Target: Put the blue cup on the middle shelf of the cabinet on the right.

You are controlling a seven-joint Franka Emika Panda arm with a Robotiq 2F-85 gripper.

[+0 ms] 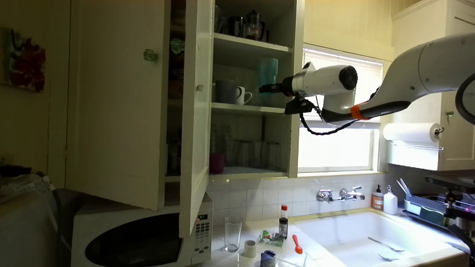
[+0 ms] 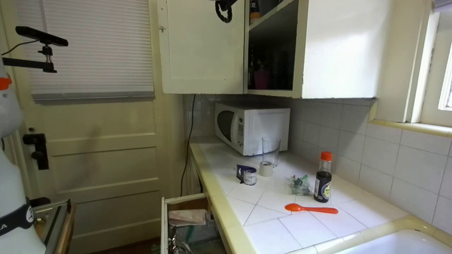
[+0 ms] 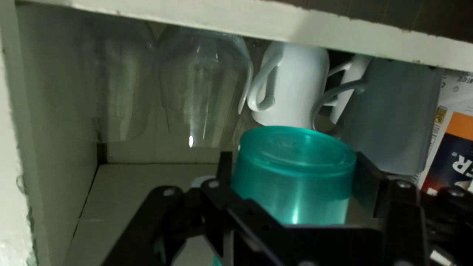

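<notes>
The blue cup (image 3: 292, 192) is gripped between the hand's (image 3: 295, 162) two fingers (image 3: 371, 184).

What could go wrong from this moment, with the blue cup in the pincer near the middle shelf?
1. The pincer holds the blue cup, whose underside shows in the wrist view, apparently not yet resting on the middle shelf; releasing now might drop or tip it.
2. The grey mug and a clear glass appear beyond the cup there; pushing deeper might knock either, though the gap left cannot be judged.
</notes>
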